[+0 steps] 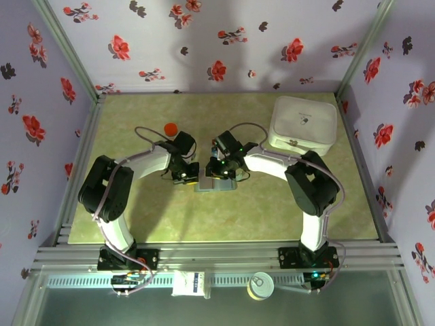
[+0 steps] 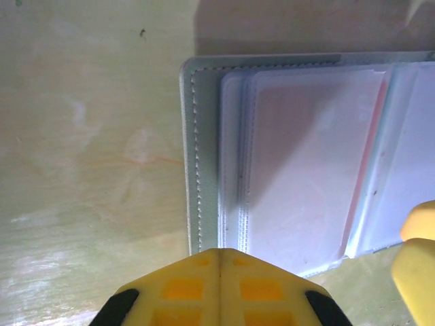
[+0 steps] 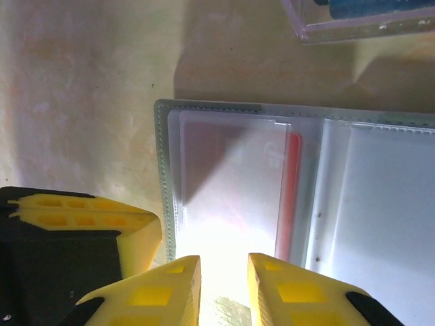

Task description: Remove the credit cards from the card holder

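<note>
The card holder (image 1: pixel 213 183) lies open on the table between both arms, its pale panels facing up. In the right wrist view a credit card's red band (image 3: pixel 292 183) shows through the clear sleeve of the holder's left panel (image 3: pixel 163 170). My right gripper (image 3: pixel 224 263) is open a little, its tips over the near edge of that sleeve with nothing pinched between them. My left gripper (image 2: pixel 219 252) is shut, its tip at the near edge of the holder's stitched border (image 2: pixel 198 156). In the top view the left gripper (image 1: pixel 183 175) and right gripper (image 1: pixel 221 170) flank the holder.
A big white rounded box (image 1: pixel 303 123) sits at the back right. A small red object (image 1: pixel 170 127) lies behind the left arm. A clear plastic box (image 3: pixel 360 20) with something blue inside lies just beyond the holder. Flowered walls enclose the table.
</note>
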